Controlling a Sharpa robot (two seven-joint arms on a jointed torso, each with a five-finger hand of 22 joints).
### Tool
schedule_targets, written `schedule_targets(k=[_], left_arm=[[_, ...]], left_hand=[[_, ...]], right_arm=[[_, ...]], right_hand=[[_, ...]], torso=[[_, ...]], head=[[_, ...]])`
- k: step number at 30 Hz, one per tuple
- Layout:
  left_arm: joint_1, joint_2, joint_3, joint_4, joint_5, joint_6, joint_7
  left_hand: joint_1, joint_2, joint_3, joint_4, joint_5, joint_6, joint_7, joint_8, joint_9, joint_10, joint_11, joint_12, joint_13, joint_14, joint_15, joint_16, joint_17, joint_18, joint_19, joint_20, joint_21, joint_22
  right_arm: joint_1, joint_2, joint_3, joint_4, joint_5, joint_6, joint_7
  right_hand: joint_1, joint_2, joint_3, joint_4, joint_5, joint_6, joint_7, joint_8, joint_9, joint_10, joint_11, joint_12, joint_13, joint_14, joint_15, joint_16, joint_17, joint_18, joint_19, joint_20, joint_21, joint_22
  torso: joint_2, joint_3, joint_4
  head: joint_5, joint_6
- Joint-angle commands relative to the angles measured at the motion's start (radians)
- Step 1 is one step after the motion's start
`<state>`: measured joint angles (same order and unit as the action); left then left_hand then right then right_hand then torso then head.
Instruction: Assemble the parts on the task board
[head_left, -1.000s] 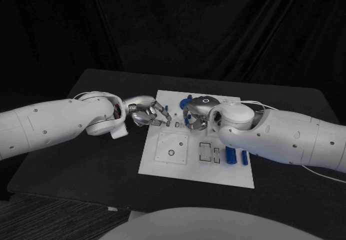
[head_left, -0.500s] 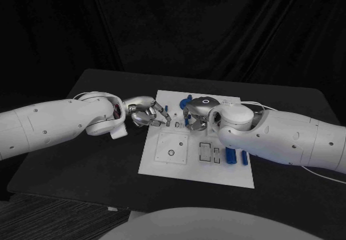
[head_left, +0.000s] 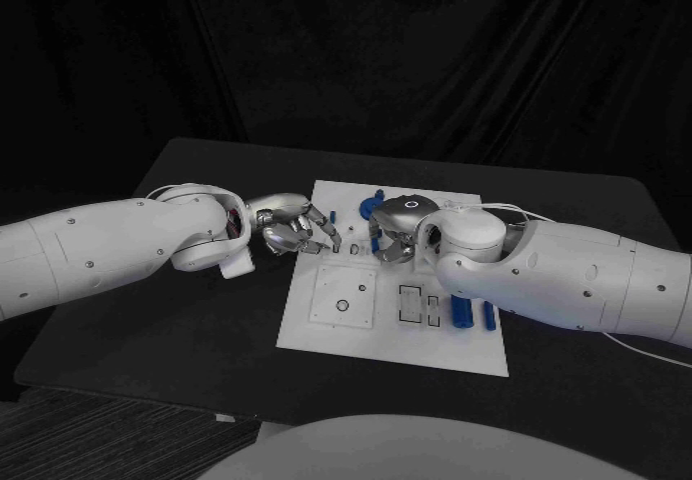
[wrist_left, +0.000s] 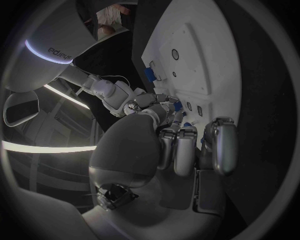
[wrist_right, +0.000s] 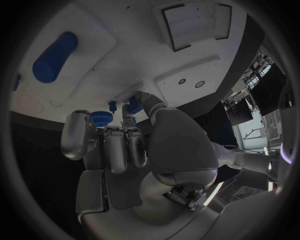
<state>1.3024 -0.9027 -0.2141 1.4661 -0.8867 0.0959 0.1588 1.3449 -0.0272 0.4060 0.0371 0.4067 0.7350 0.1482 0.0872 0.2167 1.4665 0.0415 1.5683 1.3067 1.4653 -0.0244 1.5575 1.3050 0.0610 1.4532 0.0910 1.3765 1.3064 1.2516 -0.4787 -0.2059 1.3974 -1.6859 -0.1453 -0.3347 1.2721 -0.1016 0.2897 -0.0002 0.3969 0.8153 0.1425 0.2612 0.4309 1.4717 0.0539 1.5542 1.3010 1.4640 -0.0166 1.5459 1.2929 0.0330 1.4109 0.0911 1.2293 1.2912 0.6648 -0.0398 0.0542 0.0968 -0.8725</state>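
The white task board (head_left: 346, 335) lies in the middle of the black table. My right hand (head_left: 395, 232) hovers over the board's far part and pinches a small blue part (wrist_right: 134, 106) between thumb and a finger; the same part (wrist_left: 177, 106) shows in the left wrist view. My left hand (head_left: 296, 228) sits at the board's far left edge, fingers (wrist_left: 187, 147) curled in with nothing seen in them. A round blue part (wrist_right: 100, 118) and a thin blue peg (wrist_right: 112, 105) stand on the board close to the right hand's fingers.
Two blue cylinders (head_left: 462, 312) lie side by side at the board's right edge, under my right forearm. More blue parts (head_left: 379, 197) stand near the far edge. Rectangular slots (head_left: 413, 303) and a square recess (head_left: 346, 296) mark the board's near half.
My right hand has turned slightly over the board's far part. The left hand has hardly moved.
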Motion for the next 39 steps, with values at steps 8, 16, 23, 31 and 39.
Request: schedule_targets(k=[8, 16, 23, 31, 39], left_arm=[[-0.002, 0.002, 0.001, 0.000, 0.008, 0.015, 0.001], [-0.002, 0.001, 0.001, -0.001, 0.008, 0.017, 0.001], [-0.003, 0.000, 0.001, -0.001, 0.008, 0.018, 0.000], [-0.003, 0.001, 0.001, -0.002, 0.008, 0.017, 0.004], [-0.003, 0.003, 0.001, -0.004, 0.008, 0.017, 0.007]], left_hand=[[-0.020, 0.008, 0.040, -0.010, 0.002, 0.013, 0.002, 0.020, -0.012, 0.104, 0.007, 0.003, 0.264, 0.105, 0.012, 0.013, 0.266, -0.012, 0.002, 0.003, -0.007, 0.199], [-0.020, 0.008, 0.039, -0.011, 0.002, 0.014, 0.002, 0.020, -0.013, 0.104, 0.008, 0.003, 0.264, 0.105, 0.013, 0.013, 0.266, -0.012, 0.002, 0.003, -0.007, 0.199], [-0.020, 0.007, 0.039, -0.011, 0.001, 0.015, 0.004, 0.020, -0.014, 0.104, 0.009, 0.003, 0.264, 0.105, 0.014, 0.013, 0.266, -0.012, 0.002, 0.004, -0.007, 0.199], [-0.020, 0.006, 0.039, -0.012, 0.001, 0.016, 0.005, 0.021, -0.015, 0.104, 0.010, 0.003, 0.264, 0.105, 0.015, 0.013, 0.266, -0.012, 0.001, 0.005, -0.008, 0.199], [-0.020, 0.004, 0.039, -0.012, 0.001, 0.017, 0.005, 0.022, -0.016, 0.104, 0.011, 0.003, 0.264, 0.105, 0.016, 0.013, 0.266, -0.012, 0.001, 0.005, -0.009, 0.198]], right_arm=[[-0.003, -0.001, 0.000, 0.001, -0.008, 0.004, -0.017], [-0.003, -0.005, 0.000, 0.001, -0.008, -0.013, -0.010], [-0.003, -0.012, 0.000, 0.004, -0.008, -0.043, 0.005], [0.007, -0.044, 0.000, 0.032, -0.008, -0.123, 0.062], [0.035, -0.093, 0.000, 0.093, -0.008, -0.180, 0.100]], right_hand=[[-0.018, -0.026, -0.015, 0.003, -0.089, -0.043, 0.009, -0.047, -0.047, 0.099, 0.019, 0.017, 0.270, 0.105, 0.019, 0.022, 0.273, 0.052, -0.016, 0.016, -0.043, 0.165], [-0.016, -0.032, -0.047, 0.014, -0.154, -0.060, 0.012, -0.056, -0.068, 0.099, 0.021, 0.017, 0.270, 0.103, 0.022, 0.020, 0.270, 0.053, -0.019, 0.020, -0.052, 0.163], [-0.015, -0.039, -0.088, 0.044, -0.206, -0.075, 0.013, -0.058, -0.088, 0.099, 0.022, 0.017, 0.270, 0.103, 0.023, 0.020, 0.269, 0.054, -0.020, 0.021, -0.059, 0.163], [-0.012, -0.050, -0.128, 0.095, -0.258, -0.072, 0.010, -0.048, -0.103, 0.099, 0.018, 0.017, 0.270, 0.104, 0.020, 0.021, 0.271, 0.054, -0.019, 0.019, -0.060, 0.164], [0.026, -0.087, -0.172, 0.206, -0.314, -0.092, 0.009, -0.046, -0.132, 0.099, 0.014, 0.017, 0.270, 0.102, 0.017, 0.018, 0.267, 0.055, -0.019, 0.016, -0.066, 0.164]], torso=[[0.000, -0.0001, 0.0002], [0.000, 0.0000, 0.0003], [0.000, 0.0002, -0.0003], [0.000, 0.0003, -0.0003], [-0.001, 0.0001, -0.0004]], head=[[-0.002, 0.000], [-0.003, 0.000], [-0.001, 0.000], [-0.006, 0.000], [-0.013, 0.000]])
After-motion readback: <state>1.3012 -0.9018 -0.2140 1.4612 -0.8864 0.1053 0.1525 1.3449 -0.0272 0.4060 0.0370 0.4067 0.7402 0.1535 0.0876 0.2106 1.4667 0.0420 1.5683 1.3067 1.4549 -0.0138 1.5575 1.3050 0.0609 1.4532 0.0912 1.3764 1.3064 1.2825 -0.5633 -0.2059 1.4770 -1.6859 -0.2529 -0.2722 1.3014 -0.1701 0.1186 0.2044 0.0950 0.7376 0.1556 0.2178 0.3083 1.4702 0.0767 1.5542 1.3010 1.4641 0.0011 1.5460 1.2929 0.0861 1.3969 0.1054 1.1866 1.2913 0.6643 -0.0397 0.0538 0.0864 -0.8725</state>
